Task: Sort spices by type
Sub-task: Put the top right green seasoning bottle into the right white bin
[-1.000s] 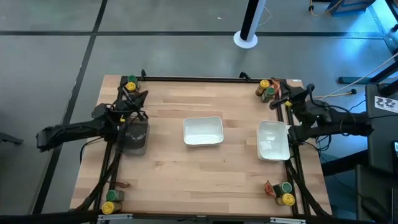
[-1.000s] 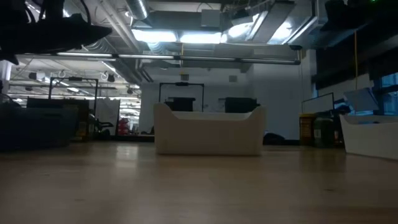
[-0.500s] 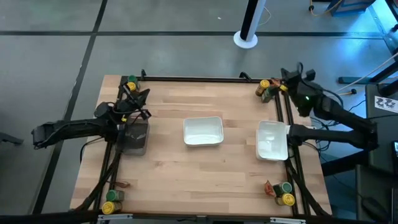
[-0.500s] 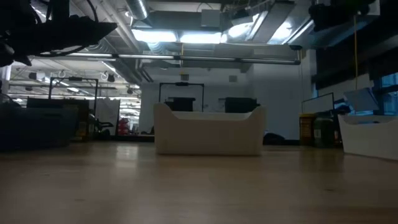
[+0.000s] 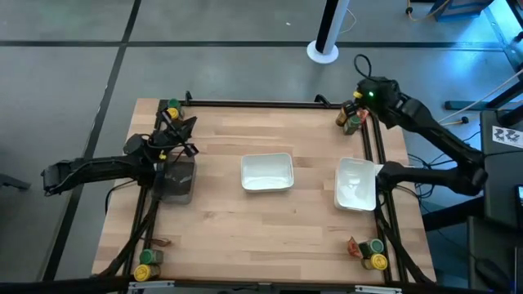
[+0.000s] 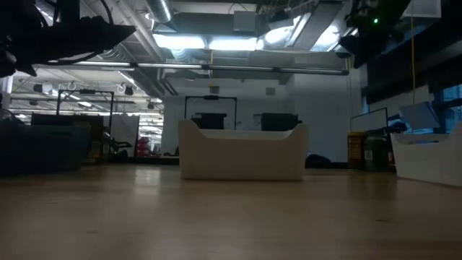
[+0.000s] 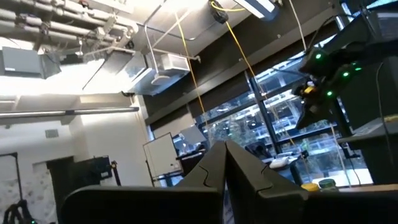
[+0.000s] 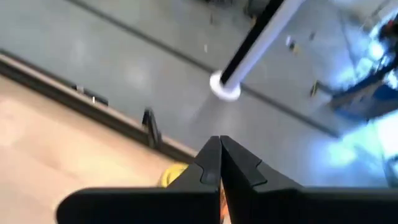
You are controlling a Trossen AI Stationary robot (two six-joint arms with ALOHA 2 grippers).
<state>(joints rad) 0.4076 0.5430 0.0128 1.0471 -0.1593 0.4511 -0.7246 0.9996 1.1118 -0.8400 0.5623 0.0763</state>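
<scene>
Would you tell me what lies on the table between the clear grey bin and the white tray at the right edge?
In the high view, another white tray sits mid-table between the grey bin and the right-edge tray; otherwise bare wood.

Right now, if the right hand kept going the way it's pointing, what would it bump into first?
Probably the yellow-lidded jar peeking out just past the shut right hand at the table's far right corner. Depth is hard to judge; if it passes above the jar, grey floor and a white post lie ahead.
</scene>
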